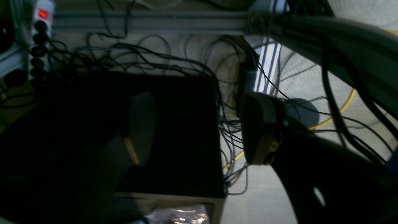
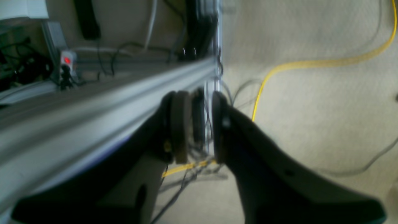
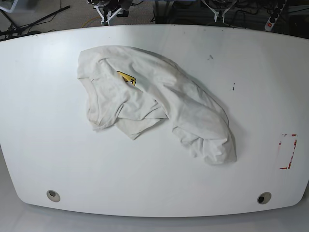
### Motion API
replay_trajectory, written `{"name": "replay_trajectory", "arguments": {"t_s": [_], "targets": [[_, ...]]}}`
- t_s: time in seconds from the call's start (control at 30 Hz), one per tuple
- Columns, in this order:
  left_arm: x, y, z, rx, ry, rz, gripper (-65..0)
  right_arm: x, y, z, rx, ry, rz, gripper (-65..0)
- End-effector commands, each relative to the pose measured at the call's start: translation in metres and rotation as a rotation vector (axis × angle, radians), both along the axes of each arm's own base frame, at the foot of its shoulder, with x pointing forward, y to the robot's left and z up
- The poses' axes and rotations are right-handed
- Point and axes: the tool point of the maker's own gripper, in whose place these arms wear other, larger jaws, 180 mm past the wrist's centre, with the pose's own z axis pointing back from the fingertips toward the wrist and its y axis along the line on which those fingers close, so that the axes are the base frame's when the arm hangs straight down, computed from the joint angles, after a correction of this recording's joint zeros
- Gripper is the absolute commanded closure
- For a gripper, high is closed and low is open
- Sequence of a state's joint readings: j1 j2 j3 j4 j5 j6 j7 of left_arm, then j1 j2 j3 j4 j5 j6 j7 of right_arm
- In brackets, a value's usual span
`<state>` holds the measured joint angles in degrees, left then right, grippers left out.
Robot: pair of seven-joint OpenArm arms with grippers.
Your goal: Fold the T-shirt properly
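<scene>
The off-white T-shirt (image 3: 154, 101) lies crumpled in a heap on the white table (image 3: 48, 145), running from upper left to lower right. A corner of its yellow graphic (image 3: 126, 78) peeks out. Neither wrist view shows the shirt. My left gripper (image 1: 199, 130) is open with its fingers wide apart and nothing between them, hanging over floor cables. My right gripper (image 2: 207, 127) has only a narrow gap between its fingers and holds nothing. In the base view the arms' grippers show, at the far table edge: right arm (image 3: 108, 9), left arm (image 3: 219, 9).
Red tape marks (image 3: 288, 151) sit near the table's right edge. Two round holes (image 3: 53, 195) (image 3: 263, 198) lie near the front edge. Below the table are an aluminium frame rail (image 2: 93, 102), a power strip (image 1: 42, 18), tangled cables and a yellow cable (image 2: 311, 63).
</scene>
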<state>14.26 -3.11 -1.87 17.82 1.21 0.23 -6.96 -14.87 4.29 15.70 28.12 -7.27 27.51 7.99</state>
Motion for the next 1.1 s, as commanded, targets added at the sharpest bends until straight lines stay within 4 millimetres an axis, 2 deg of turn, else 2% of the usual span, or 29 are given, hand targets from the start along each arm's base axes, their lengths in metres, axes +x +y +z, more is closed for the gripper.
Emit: {"name": "replay_trajectory", "arguments": {"t_s": [0.0,0.3,0.53,0.7,0.87,1.07], "targets": [[-0.006,0.004,0.003,0.010,-0.007,-0.002,-39.4,-0.002,-0.007,0.004,-0.009,-0.017,0.004,-11.4],[-0.019,0.004,0.025,0.015,-0.086,-0.029,-39.4,-0.025,-0.017,0.015,-0.038,-0.026,0.018,-11.4],[-0.032,0.002,0.057,0.015,-0.157,-0.055,-39.4,-0.045,-0.026,0.038,-0.045,-0.037,-0.012,-11.4],[-0.038,-0.002,0.091,0.011,-0.223,-0.076,-39.4,-0.056,-0.021,0.063,-0.048,-0.073,0.035,-11.4],[-0.038,0.013,0.132,0.055,-0.293,-0.061,-39.4,-0.065,-0.020,0.090,-0.059,-0.114,0.063,-11.4],[-0.035,0.012,0.180,0.063,-0.363,-0.087,-39.4,-0.068,-0.027,0.124,-0.027,-0.152,-0.022,-11.4]]}}
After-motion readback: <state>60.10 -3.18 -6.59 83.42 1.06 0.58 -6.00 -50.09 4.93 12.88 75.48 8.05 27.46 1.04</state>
